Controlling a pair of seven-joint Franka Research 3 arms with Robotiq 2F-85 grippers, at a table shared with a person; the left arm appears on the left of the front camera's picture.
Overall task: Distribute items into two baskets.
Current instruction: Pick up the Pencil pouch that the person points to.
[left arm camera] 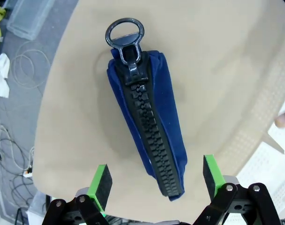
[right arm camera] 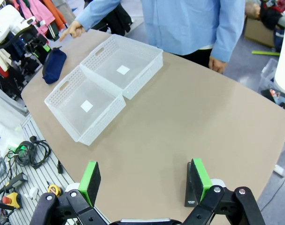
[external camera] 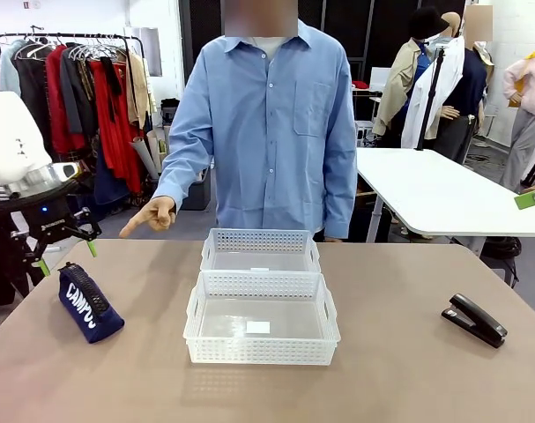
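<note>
Fingers (left arm camera: 212, 174) on your left gape over the navy fabric zip pouch (left arm camera: 149, 122); straddle its seemingly soft middle, then close.

The front camera looks from the near edge of the table (external camera: 399, 379) across to the far one. The left wrist camera hangs close above the pouch (left arm camera: 149, 122) by the left edge, facing down. The right wrist camera, higher, surveys from the right edge; all share the pouch.
</note>
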